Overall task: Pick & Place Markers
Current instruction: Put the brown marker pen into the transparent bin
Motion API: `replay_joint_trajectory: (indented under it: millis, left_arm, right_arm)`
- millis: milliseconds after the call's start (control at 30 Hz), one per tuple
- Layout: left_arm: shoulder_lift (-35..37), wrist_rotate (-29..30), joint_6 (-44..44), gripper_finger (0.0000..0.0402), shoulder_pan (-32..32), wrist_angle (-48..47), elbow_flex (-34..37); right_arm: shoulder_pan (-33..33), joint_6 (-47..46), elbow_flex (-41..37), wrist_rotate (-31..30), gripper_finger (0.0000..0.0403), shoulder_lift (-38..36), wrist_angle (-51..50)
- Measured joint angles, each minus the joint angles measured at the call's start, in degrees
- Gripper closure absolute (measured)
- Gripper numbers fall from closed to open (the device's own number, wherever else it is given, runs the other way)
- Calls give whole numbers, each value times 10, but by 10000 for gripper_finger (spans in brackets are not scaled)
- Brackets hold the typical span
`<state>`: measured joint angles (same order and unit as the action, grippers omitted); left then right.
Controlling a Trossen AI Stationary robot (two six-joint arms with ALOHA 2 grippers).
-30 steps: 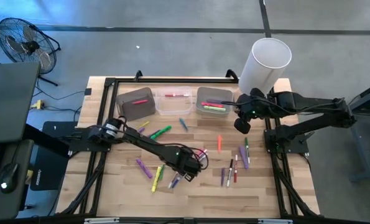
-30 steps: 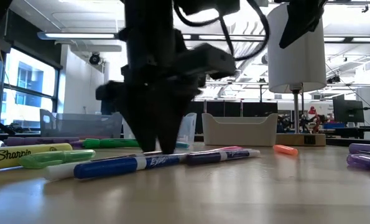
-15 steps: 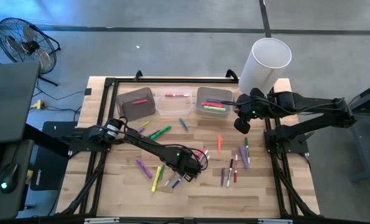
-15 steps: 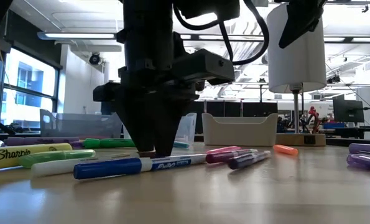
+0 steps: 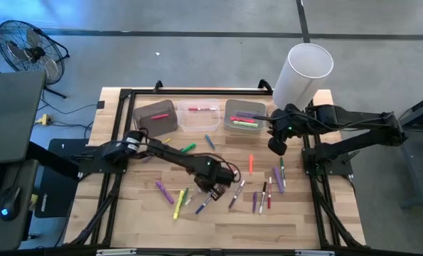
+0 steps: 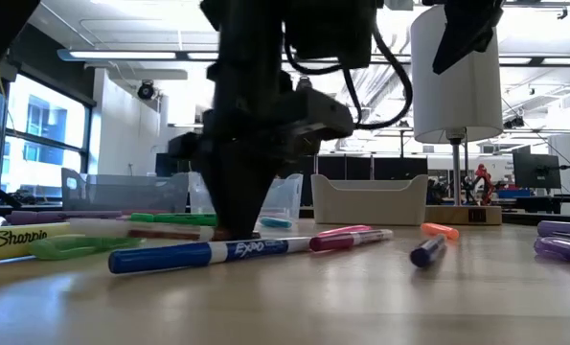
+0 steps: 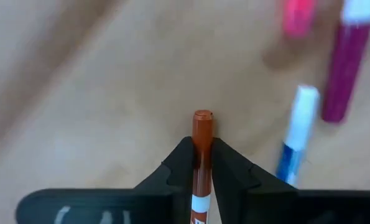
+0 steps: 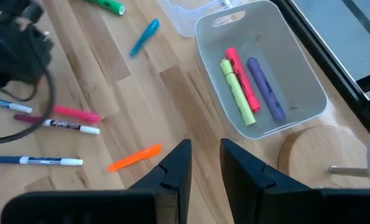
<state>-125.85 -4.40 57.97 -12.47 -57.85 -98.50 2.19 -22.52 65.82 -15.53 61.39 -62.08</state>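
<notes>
High view, catalogued left to right across the counter.

1. Grey bin, far edge: holds one pink marker.
2. Clear bin, next along: holds one red marker.
3. Loose markers, purple, yellow and green, lying flat on bare wood left of centre. A blue-capped white one lies nearest the low camera.
4. Left hand, mid-counter, low over the wood. Its fingers are closed on a brown-orange marker, pinched across the barrel with the cap end sticking out past the tips. Whether the pen has left the wood cannot be told.
5. Second grey bin: holds yellow, pink and purple markers side by side.
6. Orange marker and a further loose cluster of purple, red and white-barrelled pens, right of centre.
7. Right hand, waiting above the counter just beside the second grey bin, fingers parted and empty.
8. White cylinder, far right corner.

Handling note, as a judgement: these pens look light, rigid and smooth-sided, and round enough to roll or swivel when nudged. Hold is best taken across the middle of the barrel, fingers square to its length. A pinch near either end would likely let the pen pivot or slip out.
</notes>
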Motion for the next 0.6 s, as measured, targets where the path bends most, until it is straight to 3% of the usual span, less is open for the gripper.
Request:
replay_joint_trajectory:
  millis: [100,300,600]
  left_arm:
    - [1,14,-50,387,9,-40,-39]
    - [22,49,-200,385,38,-172,-140]
    - [28,141,-470,386,180,-256,-252]
  right_arm:
    - [-2,0,0,4,330,0,-2]
    - [-24,0,0,6,330,0,-1]
    - [-49,-54,0,-33,330,0,3]
